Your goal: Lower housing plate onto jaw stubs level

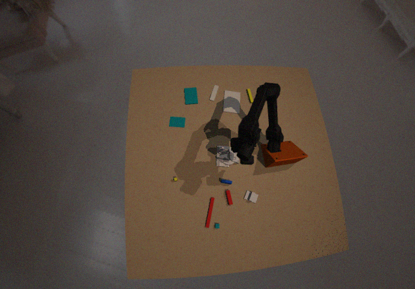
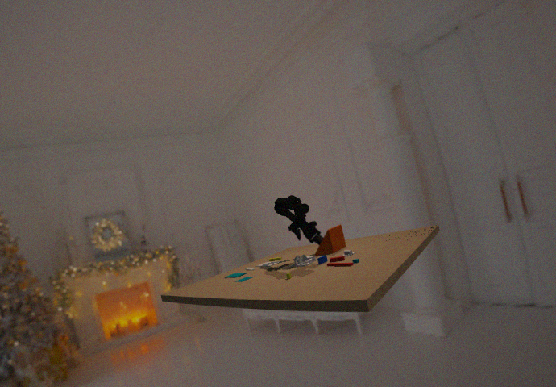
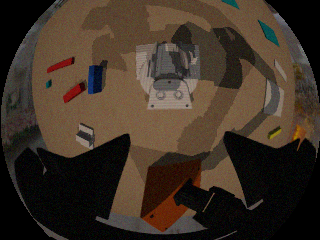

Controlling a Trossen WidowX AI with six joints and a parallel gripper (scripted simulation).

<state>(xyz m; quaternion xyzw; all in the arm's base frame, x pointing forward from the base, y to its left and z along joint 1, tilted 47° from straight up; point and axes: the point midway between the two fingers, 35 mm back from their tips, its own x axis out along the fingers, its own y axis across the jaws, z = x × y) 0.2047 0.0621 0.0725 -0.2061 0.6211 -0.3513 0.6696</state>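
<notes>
The pale grey jaw assembly [image 1: 224, 157] [image 2: 304, 260] [image 3: 170, 65] stands on the table. In the wrist view its ribbed base [image 3: 145, 53] lies under long raised grey parts, with curved pieces at both sides. A rounded grey crosspiece [image 3: 169, 84] spans them, and two round features show in front of it. Which part is the housing plate, and whether it sits fully level on the stubs, I cannot tell under the dark shadows. My gripper [image 3: 179, 138] [image 1: 240, 152] is open and empty, raised above the assembly and back from it, touching nothing.
The orange wedge [image 1: 284, 152] [image 2: 332, 240] [image 3: 172, 192] carries the arm's base. A blue block [image 1: 226, 181] [image 3: 95, 80], red bars [image 1: 209, 212] [image 1: 228, 197] and a white slotted piece [image 1: 251, 196] [image 3: 85, 136] lie beside the assembly. Teal plates [image 1: 190, 96] [image 1: 177, 121] and a white plate [image 1: 231, 107] lie farther off.
</notes>
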